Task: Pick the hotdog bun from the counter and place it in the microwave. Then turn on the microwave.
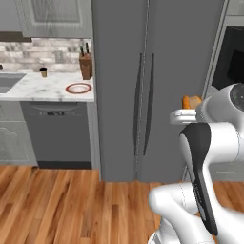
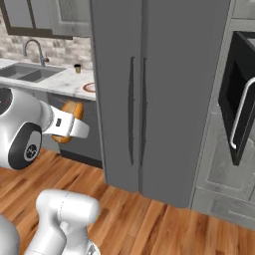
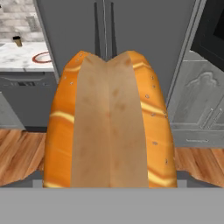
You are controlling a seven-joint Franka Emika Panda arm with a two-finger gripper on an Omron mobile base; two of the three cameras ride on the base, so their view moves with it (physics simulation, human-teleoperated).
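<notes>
- On the left, the marble worktop (image 1: 43,88) carried a red-rimmed plate (image 1: 78,88), a knife block (image 1: 86,65) and a small cup (image 1: 43,72).
- In the middle stood the tall grey fridge (image 1: 157,71).
- In front of it, the gripper (image 2: 67,130) was pinching the hotdog bun (image 3: 111,122) with its jaws set wide, up in the air, well off the worktop.
- On the right, the microwave (image 2: 239,94) hung with its door swung open.
</notes>
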